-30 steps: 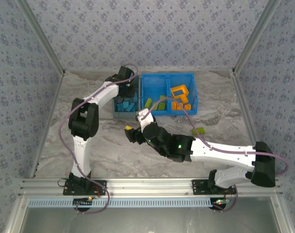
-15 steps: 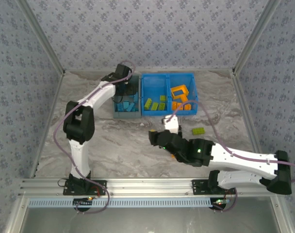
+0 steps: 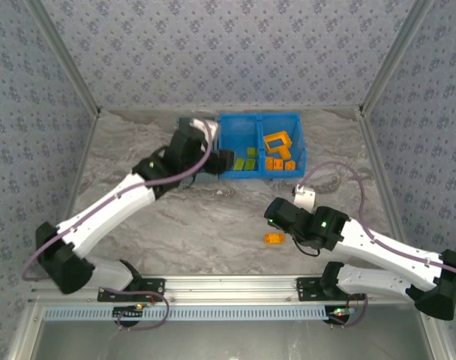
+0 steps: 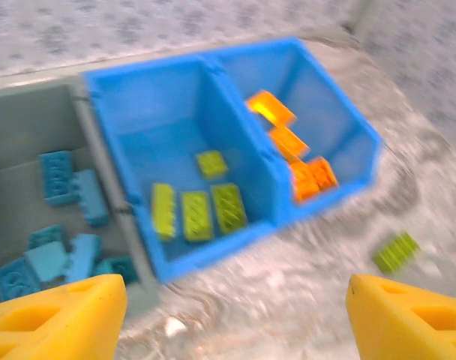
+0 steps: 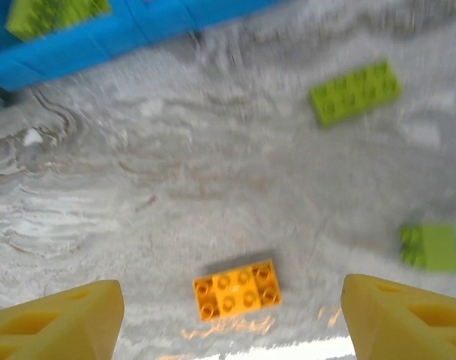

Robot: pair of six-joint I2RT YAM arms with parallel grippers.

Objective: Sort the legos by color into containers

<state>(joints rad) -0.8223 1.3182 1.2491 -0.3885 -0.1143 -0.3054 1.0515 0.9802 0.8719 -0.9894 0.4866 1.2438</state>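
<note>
- My left claw (image 4: 235,289) hung by the near edge of the two bins. Its yellow fingers (image 4: 59,315) were wide apart with nothing between them.
- My right claw (image 3: 276,219) was spread wide too, above an orange brick (image 5: 238,289) lying flat on the tabletop (image 5: 138,187). I was not gripping it.
- Done, as I judged it: the blue bricks (image 4: 63,176) lay in the grey bin (image 4: 33,112). Four green bricks (image 4: 198,214) lay in the left half of the blue bin (image 4: 198,259), and the orange pieces (image 4: 303,161) in its right half.
- Each colour sat in its own compartment, with no stray that I could see.
- Left to do: that orange brick and two more on the tabletop. These were a long green brick (image 5: 355,91) nearer the blue bin and a second green brick (image 5: 430,246) off to one side.
- I reckoned most of the sorting was finished, with three pieces outstanding. The orange brick was the handiest for my right claw.
</note>
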